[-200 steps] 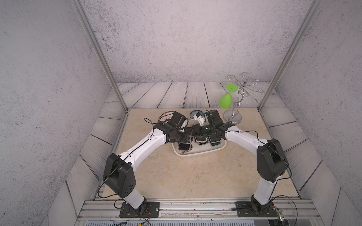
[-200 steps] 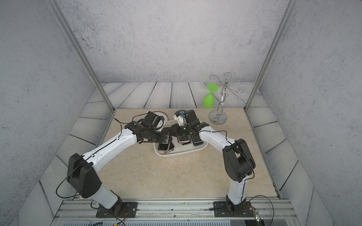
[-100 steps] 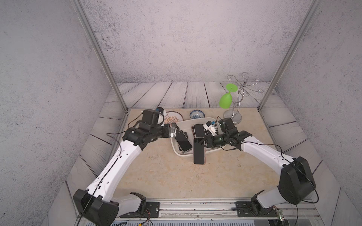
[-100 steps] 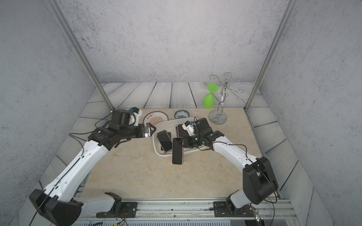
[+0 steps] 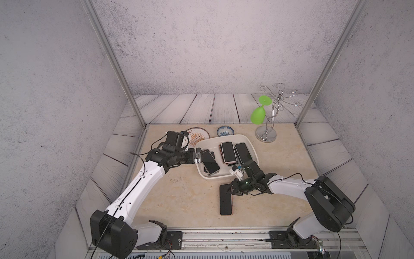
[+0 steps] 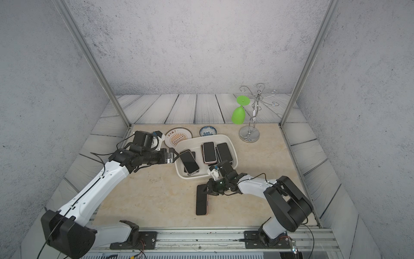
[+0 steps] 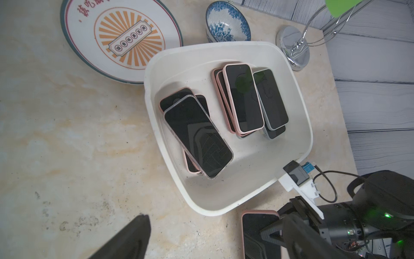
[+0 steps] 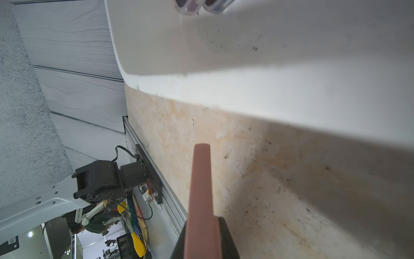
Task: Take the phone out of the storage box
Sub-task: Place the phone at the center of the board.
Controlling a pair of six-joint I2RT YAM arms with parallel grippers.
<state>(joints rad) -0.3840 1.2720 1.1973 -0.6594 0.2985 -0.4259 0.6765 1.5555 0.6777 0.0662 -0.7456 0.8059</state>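
The white storage box stands mid-table and holds several dark-screened phones: one stack on its left, a pink-cased stack in the centre, and more on its right. One pink-cased phone is outside the box, low over or on the table in front of it. My right gripper is shut on that phone's far end. The right wrist view shows its pink edge pinched between the jaws. My left gripper is open and empty at the box's left rim.
A round orange-patterned plate and a small blue-and-white dish sit just behind the box. A chrome stand with a hanging green glass is at the back right. A metal rail runs along the table's front edge.
Both grippers were over the box. The right one has drawn a phone out to the table in front. The left one has opened and pulled back to the box's left rim.
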